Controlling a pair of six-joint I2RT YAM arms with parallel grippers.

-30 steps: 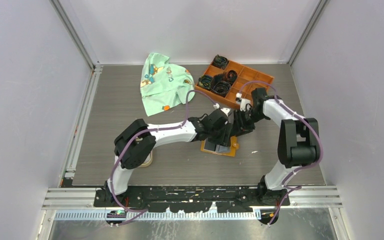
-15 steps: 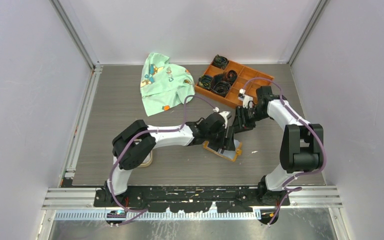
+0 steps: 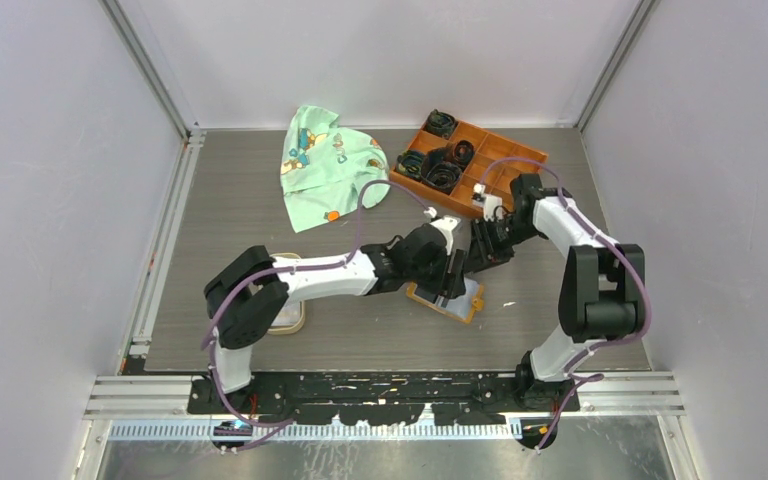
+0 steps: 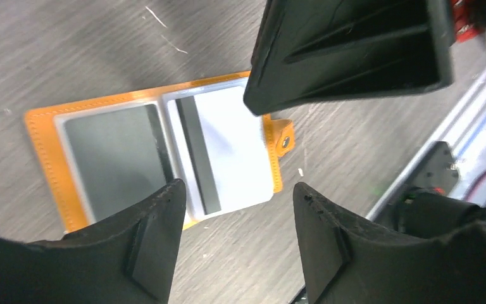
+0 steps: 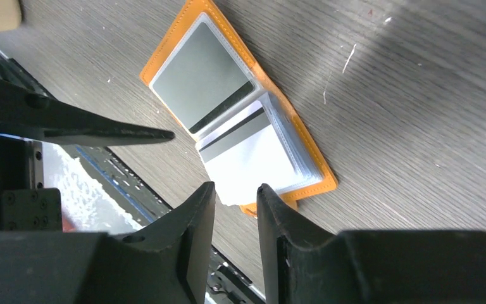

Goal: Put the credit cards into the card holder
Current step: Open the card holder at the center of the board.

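Your left gripper hovers spread and empty above the card holder, laid open so your narrowly parted right gripper can nudge the protruding white card home.

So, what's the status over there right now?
Left gripper open, empty. Right gripper narrowly open, empty. Card holder lies open, grey card one side, white striped card the other. Only the grippers above it.

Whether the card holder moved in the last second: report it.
Yes. The card holder swung from nearly square with the table's near edge to slanted, right end closer to that edge.
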